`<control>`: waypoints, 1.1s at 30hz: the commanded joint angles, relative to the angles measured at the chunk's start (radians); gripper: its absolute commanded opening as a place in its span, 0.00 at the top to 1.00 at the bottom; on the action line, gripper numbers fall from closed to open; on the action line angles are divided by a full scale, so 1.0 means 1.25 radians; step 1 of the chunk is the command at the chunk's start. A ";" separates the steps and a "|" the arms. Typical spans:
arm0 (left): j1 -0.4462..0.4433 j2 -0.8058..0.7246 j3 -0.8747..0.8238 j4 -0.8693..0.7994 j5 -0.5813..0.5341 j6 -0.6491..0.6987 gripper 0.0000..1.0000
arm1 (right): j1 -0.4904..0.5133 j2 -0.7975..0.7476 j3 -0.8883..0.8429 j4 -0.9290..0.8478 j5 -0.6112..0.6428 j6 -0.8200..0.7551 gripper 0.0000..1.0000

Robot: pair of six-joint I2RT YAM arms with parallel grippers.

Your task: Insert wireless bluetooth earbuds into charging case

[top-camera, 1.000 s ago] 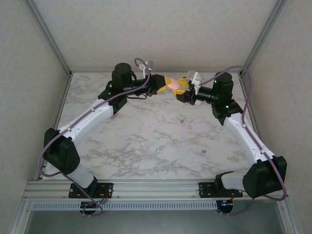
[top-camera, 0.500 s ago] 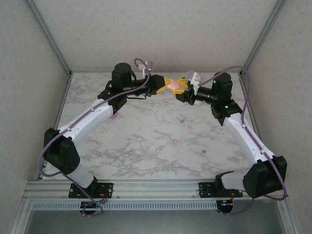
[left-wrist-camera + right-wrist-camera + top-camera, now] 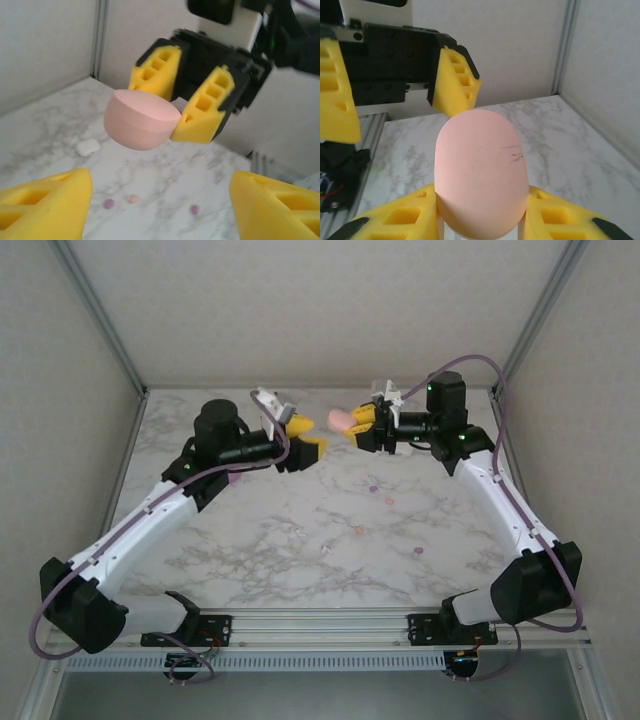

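I've R tool [image 3: 361, 426] clenched on smooth rounded pink plastic case [image 3: 481, 170]; L tool [image 3: 306, 436] released, just clear of it; tiny pebble earbuds [image 3: 109, 203] on marble bench [image 3: 280, 530] below.

The left claw [image 3: 161, 190] is cropped to two fingertips — the earbuds [image 3: 132, 199] blur to dots.

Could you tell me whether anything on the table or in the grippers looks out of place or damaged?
Tiny earbuds lie scattered loose over the marble table. The pink case held in the right gripper carries faint dark scuffs.
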 commanded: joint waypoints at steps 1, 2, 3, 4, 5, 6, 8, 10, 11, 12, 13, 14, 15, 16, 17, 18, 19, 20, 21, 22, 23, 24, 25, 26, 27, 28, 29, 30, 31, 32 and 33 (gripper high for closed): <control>0.011 0.039 0.028 -0.040 0.064 0.253 0.31 | 0.013 0.006 0.036 -0.075 -0.052 -0.015 0.66; 0.011 0.052 0.046 -0.062 0.089 0.269 0.32 | 0.015 0.008 0.038 -0.081 -0.053 -0.018 0.66; 0.011 0.063 0.059 -0.072 0.109 0.278 0.33 | 0.017 0.009 0.040 -0.082 -0.057 -0.022 0.66; 0.011 0.069 0.063 -0.068 0.114 0.276 0.34 | 0.019 0.009 0.039 -0.083 -0.063 -0.028 0.66; 0.011 0.074 0.064 -0.063 0.113 0.274 0.35 | 0.020 0.009 0.039 -0.083 -0.066 -0.033 0.66; 0.011 0.077 0.064 -0.059 0.112 0.277 0.36 | 0.022 0.009 0.039 -0.083 -0.069 -0.035 0.66; 0.010 0.082 0.061 -0.047 0.118 0.283 0.37 | 0.026 0.010 0.041 -0.090 -0.077 -0.048 0.66; 0.012 0.087 0.063 -0.037 0.133 0.284 0.38 | 0.031 0.012 0.045 -0.103 -0.078 -0.071 0.66; 0.012 0.090 0.067 -0.034 0.139 0.283 0.38 | 0.034 0.011 0.048 -0.108 -0.076 -0.081 0.65; 0.012 0.094 0.071 -0.033 0.149 0.281 0.40 | 0.036 0.013 0.048 -0.108 -0.074 -0.083 0.65; 0.012 0.097 0.076 -0.033 0.157 0.279 0.41 | 0.035 0.014 0.050 -0.109 -0.072 -0.087 0.65; 0.012 0.100 0.082 -0.033 0.164 0.270 0.42 | 0.037 0.015 0.051 -0.115 -0.069 -0.095 0.65; 0.012 0.103 0.085 -0.033 0.167 0.264 0.43 | 0.039 0.015 0.053 -0.120 -0.062 -0.105 0.65; 0.013 0.104 0.088 -0.033 0.173 0.262 0.43 | 0.038 0.015 0.051 -0.119 -0.054 -0.106 0.65; 0.012 0.105 0.089 -0.032 0.179 0.259 0.44 | 0.039 0.015 0.049 -0.115 -0.051 -0.106 0.65; 0.013 0.106 0.091 -0.028 0.181 0.251 0.44 | 0.040 0.015 0.047 -0.112 -0.050 -0.106 0.65; 0.013 0.106 0.091 -0.025 0.182 0.246 0.45 | 0.039 0.015 0.046 -0.110 -0.051 -0.106 0.65; 0.013 0.107 0.092 -0.026 0.185 0.242 0.46 | 0.040 0.015 0.044 -0.109 -0.052 -0.108 0.65; 0.013 0.109 0.096 -0.033 0.187 0.242 0.47 | 0.042 0.015 0.042 -0.105 -0.051 -0.109 0.65; 0.012 0.110 0.099 -0.040 0.187 0.244 0.48 | 0.042 0.015 0.040 -0.101 -0.053 -0.108 0.65; 0.013 0.112 0.102 -0.046 0.188 0.246 0.49 | 0.043 0.013 0.039 -0.096 -0.052 -0.107 0.65; 0.013 0.113 0.102 -0.046 0.188 0.244 0.51 | 0.044 0.012 0.038 -0.092 -0.054 -0.107 0.65; 0.013 0.114 0.104 -0.046 0.189 0.241 0.52 | 0.046 0.010 0.036 -0.087 -0.053 -0.106 0.65; 0.012 0.116 0.105 -0.044 0.191 0.237 0.53 | 0.046 0.010 0.033 -0.085 -0.054 -0.106 0.65; 0.012 0.118 0.108 -0.043 0.194 0.233 0.54 | 0.046 0.008 0.032 -0.084 -0.052 -0.107 0.65; 0.013 0.119 0.110 -0.042 0.197 0.231 0.54 | 0.045 0.008 0.032 -0.084 -0.053 -0.107 0.64; 0.012 0.121 0.111 -0.042 0.197 0.228 0.54 | 0.046 0.006 0.032 -0.084 -0.053 -0.107 0.64; 0.012 0.121 0.113 -0.043 0.198 0.227 0.54 | 0.046 0.006 0.032 -0.083 -0.054 -0.107 0.64; 0.012 0.122 0.114 -0.044 0.197 0.228 0.54 | 0.045 0.005 0.032 -0.082 -0.054 -0.106 0.64; 0.012 0.121 0.112 -0.044 0.196 0.228 0.55 | 0.046 0.003 0.030 -0.077 -0.053 -0.105 0.64; 0.012 0.121 0.113 -0.044 0.194 0.228 0.55 | 0.047 0.002 0.027 -0.074 -0.053 -0.105 0.64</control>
